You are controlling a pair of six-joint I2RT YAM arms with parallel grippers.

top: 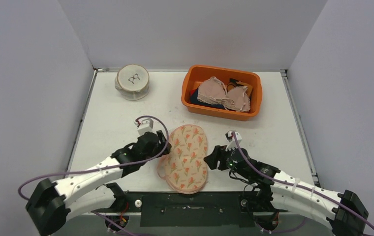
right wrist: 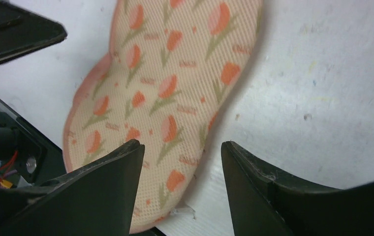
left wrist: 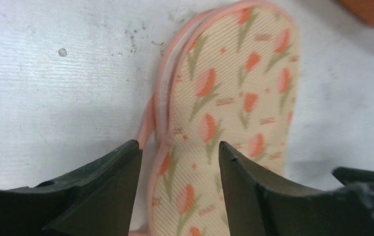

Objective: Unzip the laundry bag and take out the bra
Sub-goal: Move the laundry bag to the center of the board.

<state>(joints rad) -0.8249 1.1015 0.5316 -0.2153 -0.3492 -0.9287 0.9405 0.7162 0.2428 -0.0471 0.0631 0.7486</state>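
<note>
Your bag [top: 187, 157] lies flat in the lower middle of the top view, long axis running up the frame, its bottom end at the table's [top: 126, 113] near edge. As far as you can see it is zipped, but it looks empty; the bra is in the orange basket at the back.

Both pincers are released and hold nothing. The left gripper [left wrist: 180, 147] hangs over the bag's left side with its jaws apart, and the pink rim [left wrist: 167, 78] runs up through the gap. The right gripper [right wrist: 182, 145] sits at the bag's right side, jaws also apart, with the patterned mesh showing between them.

Your main risk is closing on the wrong thing. No zip pull is clear in any view; it may be somewhere along that rim, but the left wrist picture is too soft to say. Clamp down blind and you'll likely pinch mesh or piping, and the zip won't travel.

The second risk is sliding. The bag is light and the table smooth, so a pull from one side with no hold on the other would drag the whole bag, possibly off the near edge onto the base plate.

The arms are also near each other, so converging moves could knock fingers together.
</note>
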